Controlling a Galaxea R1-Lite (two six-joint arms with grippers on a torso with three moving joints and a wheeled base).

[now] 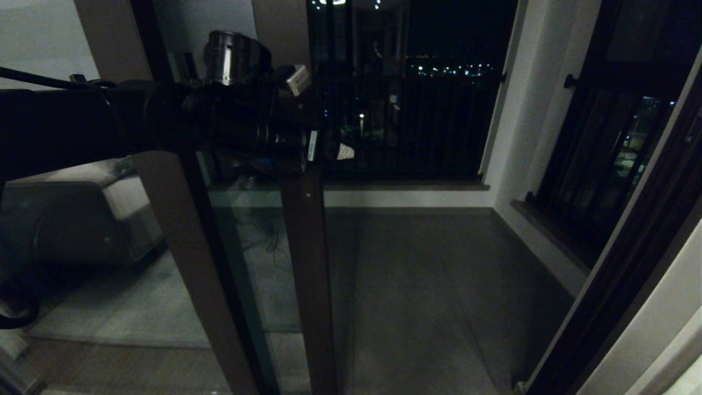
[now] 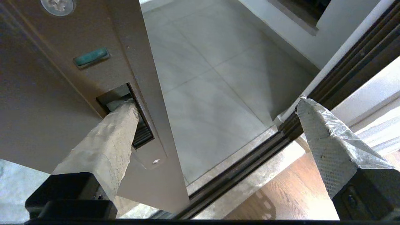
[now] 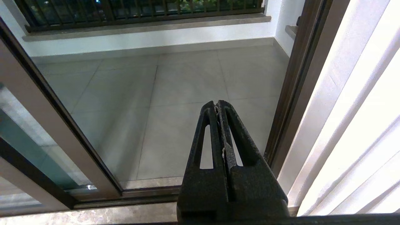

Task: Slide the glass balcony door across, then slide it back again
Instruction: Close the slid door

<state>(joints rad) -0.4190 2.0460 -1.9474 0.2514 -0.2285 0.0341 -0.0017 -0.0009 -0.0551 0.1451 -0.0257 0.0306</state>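
The glass balcony door stands left of the middle, and its brown edge stile fills one side of the left wrist view. My left arm reaches across from the left to that stile. My left gripper is open wide. One pale wrapped fingertip is stuck into the recessed slot handle; the other fingertip hangs free over the threshold. My right gripper is shut on nothing, low in front of the open doorway, with the door's stile to its side. The frosted top band is out of view.
The dark floor track crosses the threshold. Beyond lie the tiled balcony floor and a barred window. The dark door jamb bounds the opening on the right, with a pale curtain beside it. A second brown frame stands farther left.
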